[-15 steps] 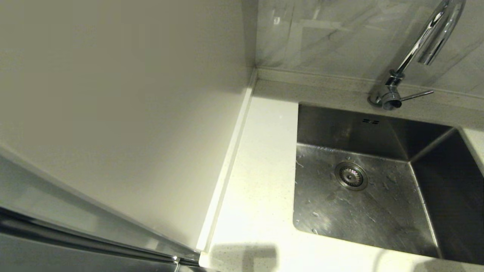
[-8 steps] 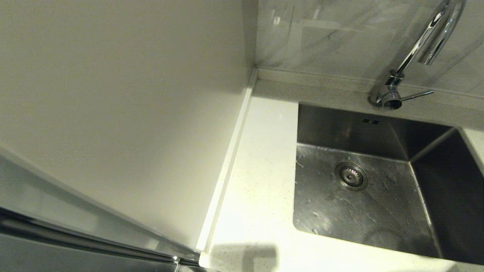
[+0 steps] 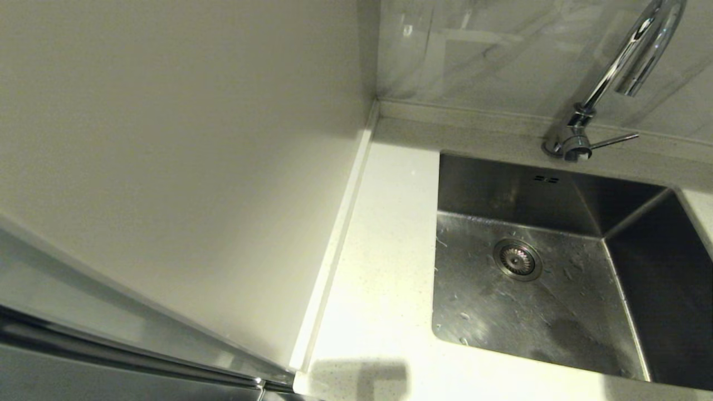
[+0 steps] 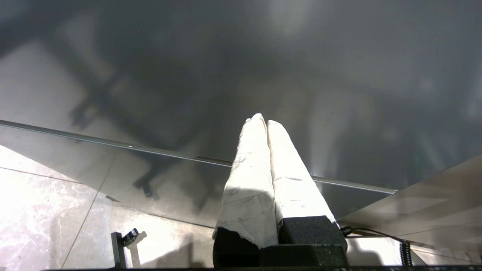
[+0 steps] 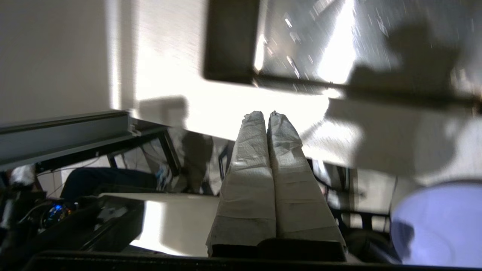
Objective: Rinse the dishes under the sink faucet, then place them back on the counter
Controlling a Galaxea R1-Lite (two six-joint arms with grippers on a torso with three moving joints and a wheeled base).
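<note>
- Over on my far left in the head view, the cream wall panel [image 3: 184, 167] fills most of what I see, with a grey metal edge [image 3: 128, 356] running below it.
- Next along is the low raised edge strip [image 3: 334, 245], then the white speckled counter [image 3: 384, 267], a bare stretch in this view.
- Right of that sits the sink [image 3: 535, 301], water drops all over its floor and the drain strainer [image 3: 517, 259] near the middle. Two overflow slots [image 3: 546, 179] are on the back wall.
- The faucet [image 3: 613, 78] stands behind the sink's back rim, its thin lever [image 3: 613, 140] sticking out to the right. No water stream that I can make out.
- My left gripper [image 4: 262, 119] is parked in front of a shiny dark grey panel, padded fingers [image 4: 248, 177] pressed together on nothing.
- My right gripper [image 5: 263, 114] is also pinched together and empty, its tips pointing toward the counter's front edge, with the sink beyond them.
- Only dish I can spot is the lilac plate [image 5: 437, 226], at the edge of my right wrist view, off to the side of my fingers. Can't tell what it's resting on, and the two bowls aren't anywhere I can see.
</note>
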